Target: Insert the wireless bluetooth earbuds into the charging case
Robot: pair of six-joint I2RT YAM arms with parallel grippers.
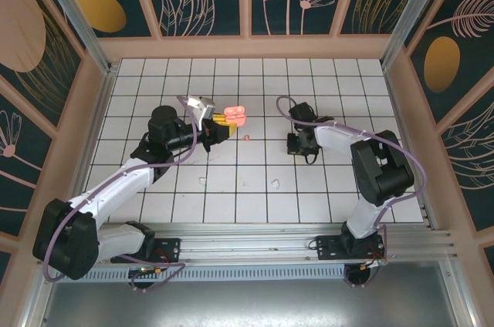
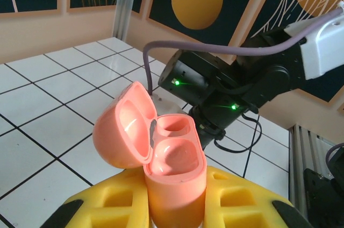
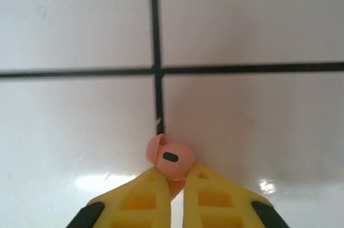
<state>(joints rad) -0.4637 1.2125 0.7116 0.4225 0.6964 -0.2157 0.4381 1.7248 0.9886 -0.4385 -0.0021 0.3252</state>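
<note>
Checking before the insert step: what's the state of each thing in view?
pink charging case: lid open, both wells look empty
left claw: shut on the pink charging case
right claw: shut on the held pink earbud
held pink earbud: pinched at the fingertips
loose pink earbud: free on the tiles
left white earbud: free on the tiles
right white earbud: free on the tiles

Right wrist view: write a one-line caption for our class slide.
The right gripper, yellow fingers shut, pinches a salmon-pink earbud against the white tiled table.

On the white-tiled table [image 1: 255,205] — two white earbuds [image 1: 274,184], one pink earbud [image 1: 246,137].
</note>
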